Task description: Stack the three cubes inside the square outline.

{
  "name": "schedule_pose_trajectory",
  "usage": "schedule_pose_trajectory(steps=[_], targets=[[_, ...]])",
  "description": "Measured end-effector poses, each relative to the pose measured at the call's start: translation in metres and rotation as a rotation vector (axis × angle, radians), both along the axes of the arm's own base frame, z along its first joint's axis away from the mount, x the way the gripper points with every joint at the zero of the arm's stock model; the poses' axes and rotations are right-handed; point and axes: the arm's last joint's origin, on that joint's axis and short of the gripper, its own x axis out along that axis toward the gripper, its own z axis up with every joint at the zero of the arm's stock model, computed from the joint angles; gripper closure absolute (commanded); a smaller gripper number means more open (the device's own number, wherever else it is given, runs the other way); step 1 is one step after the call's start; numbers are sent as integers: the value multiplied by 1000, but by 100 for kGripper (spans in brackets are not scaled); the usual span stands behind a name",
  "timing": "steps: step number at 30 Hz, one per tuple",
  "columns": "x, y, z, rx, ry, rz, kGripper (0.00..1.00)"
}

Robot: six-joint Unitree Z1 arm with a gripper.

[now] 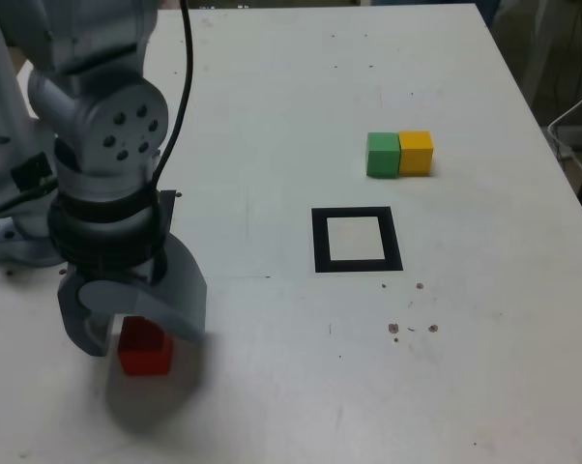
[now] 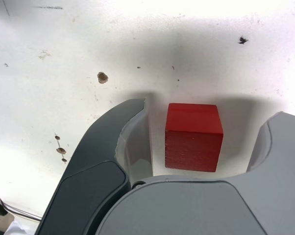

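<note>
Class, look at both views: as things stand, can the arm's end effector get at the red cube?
Probably yes. The end effector already straddles the red cube, one finger on each side with gaps showing, so it is not yet gripped. Nothing lies between them; the green cube and yellow cube sit far off.

The red cube sits between the hand's parted jaws, untouched.

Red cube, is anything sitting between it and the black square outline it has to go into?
Nothing visible does. The red cube sits between the open jaws of the gripper, and the table between it and the square outline is bare. The green cube and yellow cube lie beyond the outline.
</note>
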Motion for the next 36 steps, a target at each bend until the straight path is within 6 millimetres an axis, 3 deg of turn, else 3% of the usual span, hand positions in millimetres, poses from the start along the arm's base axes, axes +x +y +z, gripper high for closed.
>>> schedule_pose_trajectory(steps=[19,26,36], targets=[[5,-4,-4,-26,-47,-16,47],[4,-3,-7,-19,-39,-21,65],[3,-2,-7,-8,-36,-22,79]])
